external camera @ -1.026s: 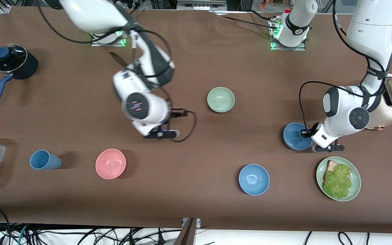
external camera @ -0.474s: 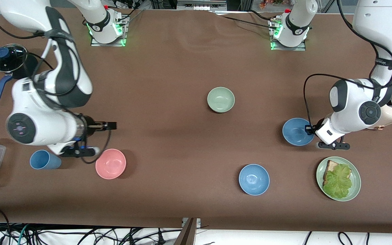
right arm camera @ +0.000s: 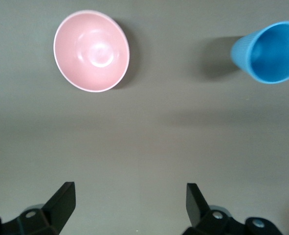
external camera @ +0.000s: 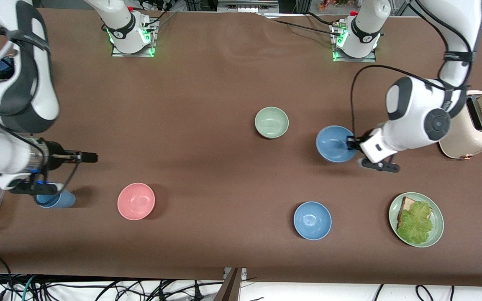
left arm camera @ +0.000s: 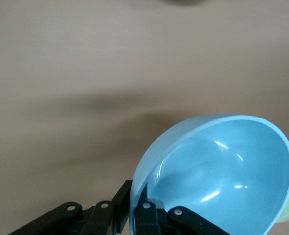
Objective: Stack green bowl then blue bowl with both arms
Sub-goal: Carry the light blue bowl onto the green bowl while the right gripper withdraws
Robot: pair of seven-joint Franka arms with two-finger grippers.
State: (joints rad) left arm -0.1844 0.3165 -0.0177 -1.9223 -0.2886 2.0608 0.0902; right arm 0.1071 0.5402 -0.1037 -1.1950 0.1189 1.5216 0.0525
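I can read no words, brand names or numbers anywhere on my table. The one sign I make out is a small red triangular warning mark on the cream toaster [external camera: 471, 131], low on its side at the middle right of the front view; what stands inside the triangle is too small for me to tell. The bowls, the cup and the plate carry no lettering that I can see from any of my views.

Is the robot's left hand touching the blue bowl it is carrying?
Touching. In the left wrist view, the left hand is shut on the rim of the blue bowl, one finger inside and one outside. The front view shows the bowl lifted beside the green bowl.
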